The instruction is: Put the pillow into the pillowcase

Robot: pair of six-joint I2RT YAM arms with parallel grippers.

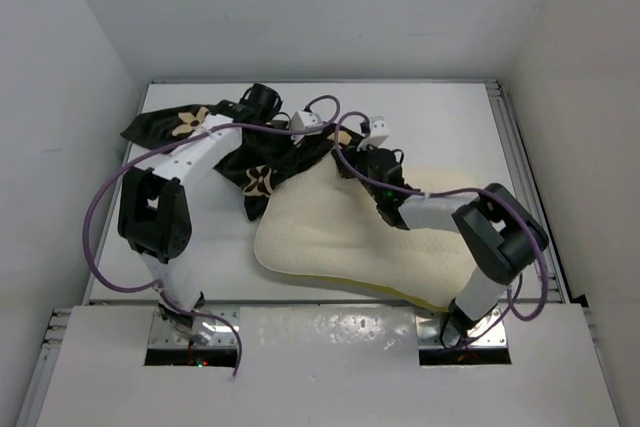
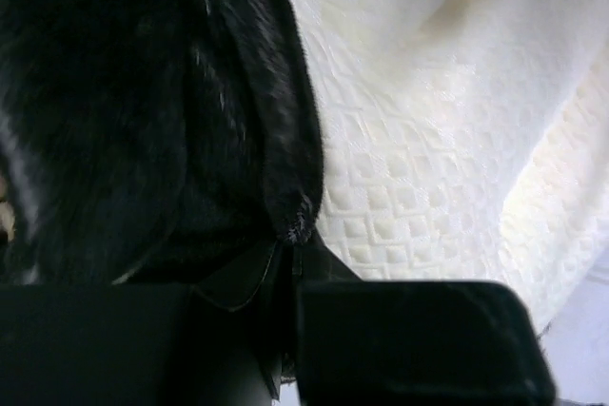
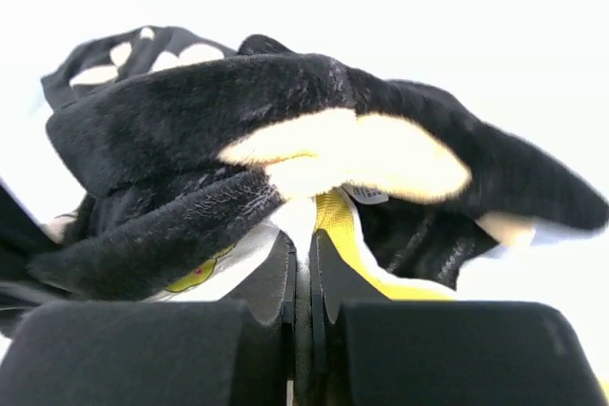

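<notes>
While my left gripper (image 2: 288, 261) is pinching the black flowered plush pillowcase (image 1: 272, 163) upper left, my right gripper (image 3: 301, 261) is seemingly clamping a corner of the cream-yellow dimpled pillow (image 1: 345, 239).

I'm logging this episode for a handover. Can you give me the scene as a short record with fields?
pillow: cream, lying on the table, mostly uncovered
pillowcase: black, flowered, bunched at the pillow's far corner
left gripper: shut on pillowcase edge
right gripper: shut on pillow corner, case fabric draped over it
progress: pillow not yet inside
</notes>
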